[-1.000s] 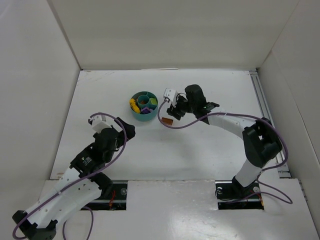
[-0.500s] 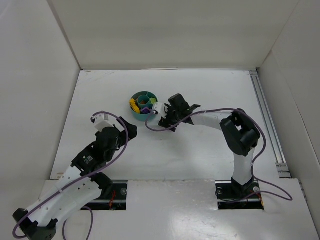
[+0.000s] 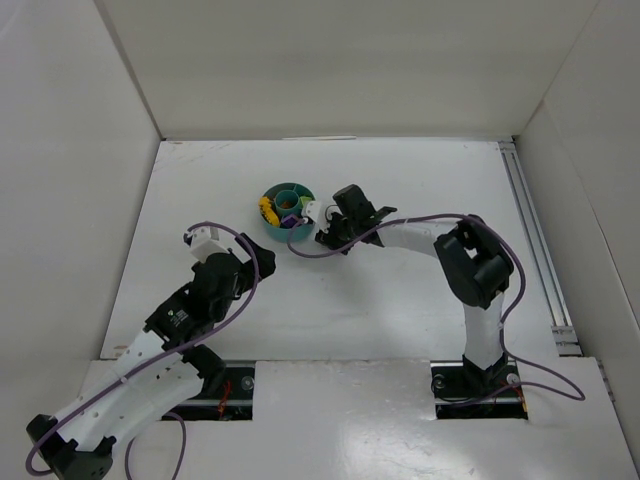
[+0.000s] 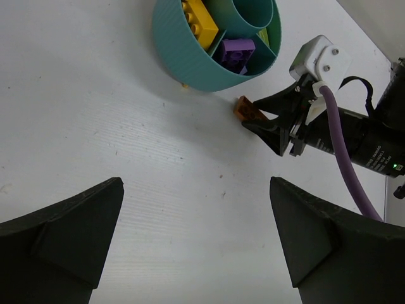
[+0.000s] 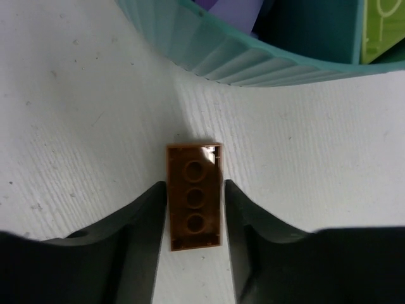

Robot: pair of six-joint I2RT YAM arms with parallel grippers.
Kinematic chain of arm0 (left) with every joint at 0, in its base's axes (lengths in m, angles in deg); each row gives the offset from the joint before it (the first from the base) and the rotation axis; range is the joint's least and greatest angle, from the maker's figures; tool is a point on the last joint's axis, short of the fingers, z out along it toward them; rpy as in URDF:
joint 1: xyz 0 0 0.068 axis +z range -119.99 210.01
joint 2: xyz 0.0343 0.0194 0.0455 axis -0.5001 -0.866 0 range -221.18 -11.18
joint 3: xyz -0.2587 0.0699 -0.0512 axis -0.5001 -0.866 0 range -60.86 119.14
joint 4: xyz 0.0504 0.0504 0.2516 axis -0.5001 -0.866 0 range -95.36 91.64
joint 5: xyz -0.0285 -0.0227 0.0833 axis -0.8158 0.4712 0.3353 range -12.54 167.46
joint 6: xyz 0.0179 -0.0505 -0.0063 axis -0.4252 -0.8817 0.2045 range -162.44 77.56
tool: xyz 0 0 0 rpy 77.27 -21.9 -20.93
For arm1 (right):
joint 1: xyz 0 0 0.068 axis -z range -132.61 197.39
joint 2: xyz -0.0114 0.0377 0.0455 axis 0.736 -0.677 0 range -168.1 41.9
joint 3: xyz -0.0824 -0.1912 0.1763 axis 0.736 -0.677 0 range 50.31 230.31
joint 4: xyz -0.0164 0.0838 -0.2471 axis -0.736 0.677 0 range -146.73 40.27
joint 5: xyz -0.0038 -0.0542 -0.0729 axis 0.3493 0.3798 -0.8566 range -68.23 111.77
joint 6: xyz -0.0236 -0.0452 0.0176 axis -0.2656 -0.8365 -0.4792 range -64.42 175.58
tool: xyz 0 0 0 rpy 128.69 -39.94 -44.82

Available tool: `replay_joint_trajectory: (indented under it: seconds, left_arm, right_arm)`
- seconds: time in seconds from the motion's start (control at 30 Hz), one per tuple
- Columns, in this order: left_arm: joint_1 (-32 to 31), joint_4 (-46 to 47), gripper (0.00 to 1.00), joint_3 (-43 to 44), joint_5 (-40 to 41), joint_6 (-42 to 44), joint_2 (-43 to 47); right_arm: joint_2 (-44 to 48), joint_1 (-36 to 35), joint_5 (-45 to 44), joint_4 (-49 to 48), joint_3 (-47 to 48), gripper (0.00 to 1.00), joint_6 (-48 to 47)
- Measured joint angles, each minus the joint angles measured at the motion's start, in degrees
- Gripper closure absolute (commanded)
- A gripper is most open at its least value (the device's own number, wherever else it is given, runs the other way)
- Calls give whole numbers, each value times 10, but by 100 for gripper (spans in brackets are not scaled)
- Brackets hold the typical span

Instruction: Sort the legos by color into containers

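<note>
From overhead, I see the teal dish (image 3: 288, 237) on the white surface (image 3: 400, 300), toward its far side. My right tool (image 3: 323, 233) reaches in low, just beside the dish's right rim. My left tool (image 3: 259, 262) hangs well apart from the dish, nearer the bases.

Through the left wrist camera, my left tool (image 4: 196, 190) stands wide open with nothing between its fingers. Ahead of it, the dish holds a yellow brick (image 4: 201, 19) in one section and a purple brick (image 4: 237, 52) in the next. A small brown brick (image 4: 243, 109) lies on the surface just outside the dish wall, with the right tool's two tips on either side of it.

Through the right wrist camera, the brown brick (image 5: 194, 196) lies flat, hollow underside up, near the dish wall (image 5: 215, 54) but apart from it. My right tool's fingers (image 5: 149, 215) are at both its long sides, closing on it. A green brick (image 5: 383, 25) shows inside the dish.
</note>
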State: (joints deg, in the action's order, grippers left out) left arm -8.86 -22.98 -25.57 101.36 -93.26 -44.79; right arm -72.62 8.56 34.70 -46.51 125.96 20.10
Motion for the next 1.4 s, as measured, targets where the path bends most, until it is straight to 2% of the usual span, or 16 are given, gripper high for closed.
replay_joint_trajectory:
  seconds: [0.07,0.2,0.4,0.57,0.7,0.83,1.0,1.17,1.4]
  left_arm:
    - [0,0,1,0,0,0,0]
    - [0,0,1,0,0,0,0]
    - [0,0,1,0,0,0,2]
    - [0,0,1,0,0,0,7]
    - [0,0,1,0,0,0,7]
    - [0,0,1,0,0,0,10]
    - [0,-1,1,1,1,0,12]
    - [0,-4,1,4,3,0,7]
    - [0,-10,1,9,6,0,-7]
  right_arm:
    - [-2,0,7,-1,0,64,2]
    - [-2,0,17,-3,0,70,6]
    - [7,0,25,-3,0,71,10]
    - [64,0,30,-9,0,72,15]
    - [114,0,54,-42,0,72,17]
    - [125,0,88,-90,16,72,27]
    - [101,0,139,-184,40,71,60]
    - [32,0,187,-271,97,71,96]
    - [-42,0,216,-312,132,71,126]
